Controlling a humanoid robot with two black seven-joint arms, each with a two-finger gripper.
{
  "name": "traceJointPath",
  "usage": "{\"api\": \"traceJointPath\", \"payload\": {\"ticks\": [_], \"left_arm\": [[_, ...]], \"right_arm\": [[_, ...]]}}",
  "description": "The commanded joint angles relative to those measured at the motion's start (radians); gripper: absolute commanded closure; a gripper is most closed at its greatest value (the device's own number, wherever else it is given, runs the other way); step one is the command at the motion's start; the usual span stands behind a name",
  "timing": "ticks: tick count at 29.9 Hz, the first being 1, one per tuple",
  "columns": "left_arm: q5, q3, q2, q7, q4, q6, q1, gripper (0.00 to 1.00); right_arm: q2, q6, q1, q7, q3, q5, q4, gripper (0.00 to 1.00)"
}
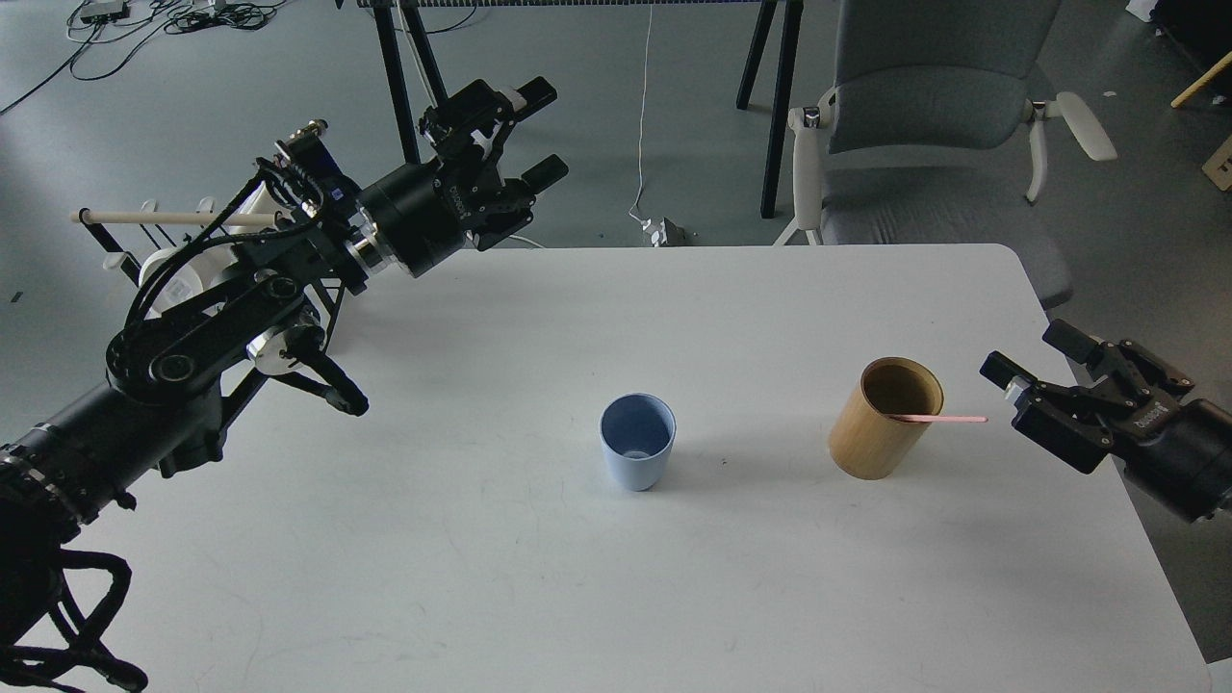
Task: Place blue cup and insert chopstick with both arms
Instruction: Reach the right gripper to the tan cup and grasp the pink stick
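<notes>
The blue cup [637,453] stands upright and empty near the middle of the white table [539,597]. A pink chopstick [948,419] sticks out to the right from the tan bamboo holder [885,417], resting on its rim. My left gripper [544,133] is open and empty, high over the table's far left edge, far from the cup. My right gripper [1028,351] is open and empty at the right table edge, just right of the chopstick's tip.
A black rack [289,318] with a pale wooden rod [164,218] and white mugs stands at the far left behind my left arm. A grey office chair [929,125] is behind the table.
</notes>
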Motion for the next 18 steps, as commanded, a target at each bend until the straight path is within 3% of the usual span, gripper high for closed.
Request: {"api": "traceJointPath", "payload": {"ticks": [1, 18], "left_arm": [[0.000, 0.000, 0.000, 0.000, 0.004, 0.000, 0.011, 0.04], [0.000, 0.005, -0.012, 0.000, 0.022, 0.000, 0.023, 0.03]], "right_arm": [[0.026, 0.000, -0.001, 0.000, -0.004, -0.028, -0.009, 0.02], [0.112, 0.000, 0.006, 0.000, -0.085, -0.093, -0.101, 0.04]]}}
